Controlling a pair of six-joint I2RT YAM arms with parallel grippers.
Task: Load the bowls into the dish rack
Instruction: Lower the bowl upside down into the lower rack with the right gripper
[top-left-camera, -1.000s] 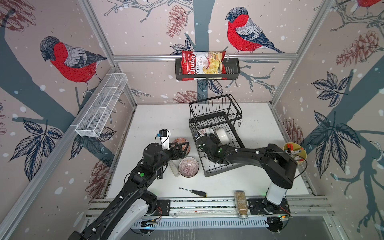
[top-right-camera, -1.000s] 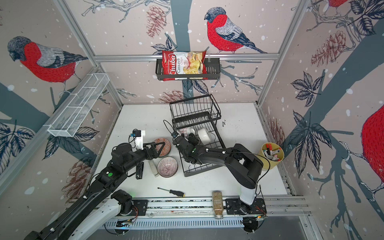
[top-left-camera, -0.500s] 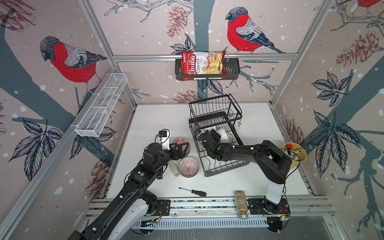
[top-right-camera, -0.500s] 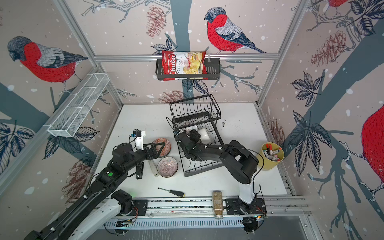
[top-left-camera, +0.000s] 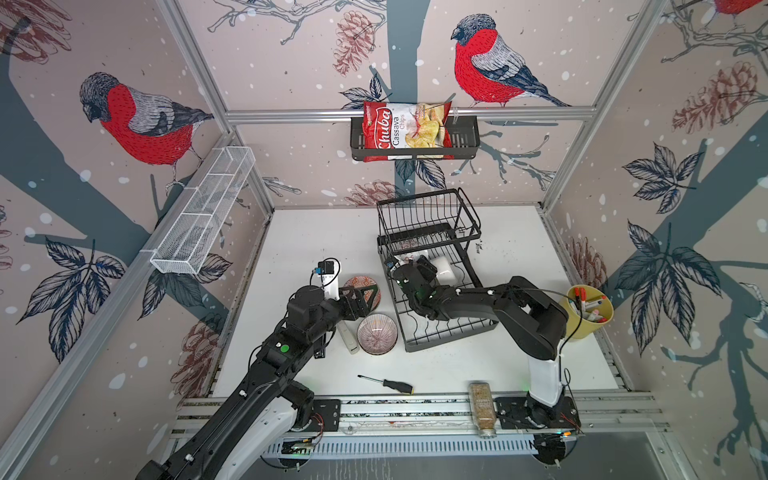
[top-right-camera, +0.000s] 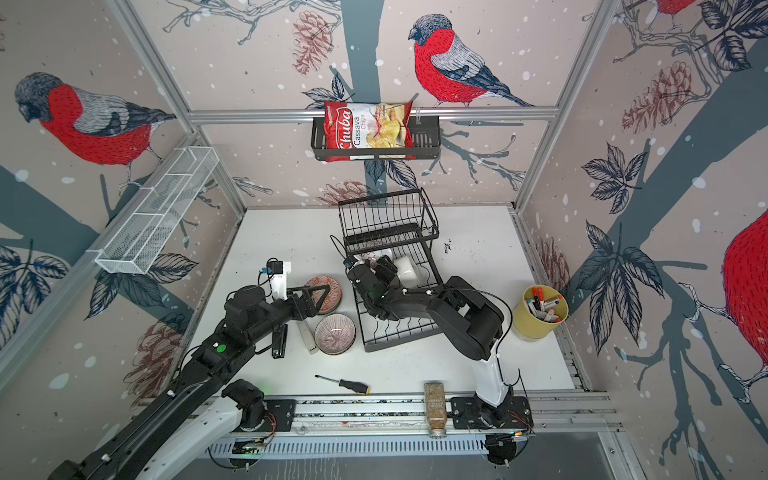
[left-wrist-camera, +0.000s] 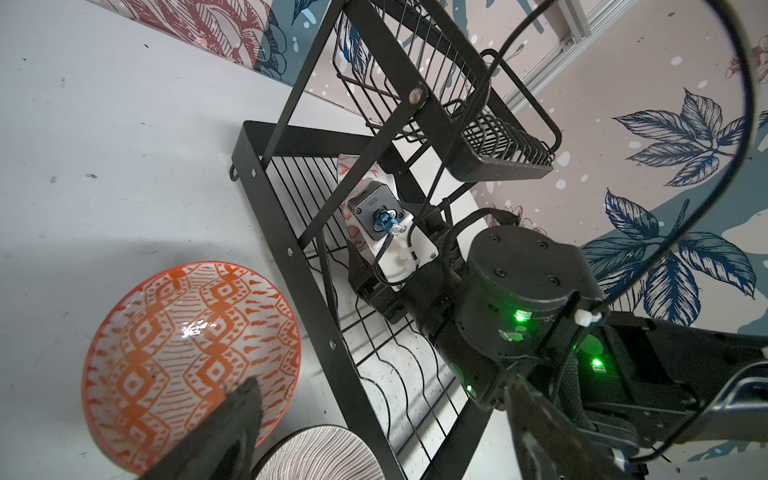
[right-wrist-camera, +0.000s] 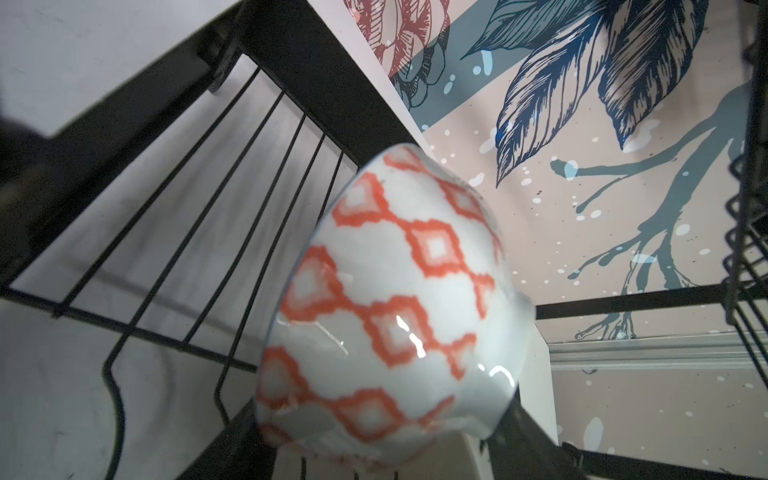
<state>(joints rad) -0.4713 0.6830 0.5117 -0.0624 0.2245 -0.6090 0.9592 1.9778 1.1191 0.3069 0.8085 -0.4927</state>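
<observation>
Right gripper (top-left-camera: 420, 262) reaches into far end of dish rack (top-left-camera: 453, 334) lower tier, under upper basket (top-left-camera: 428, 216). Fingers look clamped on orange-diamond bowl (right-wrist-camera: 386, 307), tipped on its side just above slot wires (right-wrist-camera: 216, 208). I judge next move is opening to release the bowl. White bowl (top-left-camera: 442, 266) sits close on right.

Left gripper (top-left-camera: 368, 296) spread wide over orange zigzag bowl (left-wrist-camera: 187, 353) on table (top-left-camera: 291, 249), left of rack. Striped bowl (top-left-camera: 377, 333) just nearer.

Red chips bag (top-left-camera: 405, 131) up in the black wall basket (top-left-camera: 465, 139), and it read "Chuba" in big white script, with "Cassava Chips" running alongside, clear in both top views. A tiny mark sat on the right arm's wrist camera (left-wrist-camera: 376, 212), too small to read.
</observation>
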